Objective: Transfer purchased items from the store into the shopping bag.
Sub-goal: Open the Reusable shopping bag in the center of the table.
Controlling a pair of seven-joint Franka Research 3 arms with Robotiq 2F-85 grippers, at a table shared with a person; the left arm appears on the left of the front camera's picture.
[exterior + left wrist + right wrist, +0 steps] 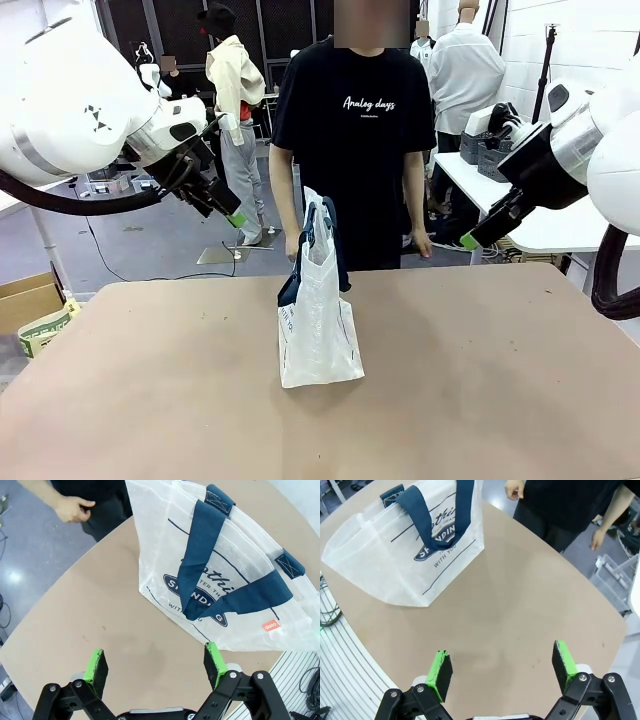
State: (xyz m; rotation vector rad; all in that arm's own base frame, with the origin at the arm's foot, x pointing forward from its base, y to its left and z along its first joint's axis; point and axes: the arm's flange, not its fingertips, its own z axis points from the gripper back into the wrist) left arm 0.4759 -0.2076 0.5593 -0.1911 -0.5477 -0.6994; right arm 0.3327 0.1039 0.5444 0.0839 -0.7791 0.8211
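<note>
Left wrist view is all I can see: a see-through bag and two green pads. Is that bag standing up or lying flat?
Observer: The shopping bag stands upright near the middle of the table.
Operator: Is there another arm?
Observer: Yes, the right gripper hangs above the table, jaws open, holding nothing.
Operator: And who owns that hand I see?
Observer: A person in a black T-shirt, standing at the far edge behind the bag.
</note>
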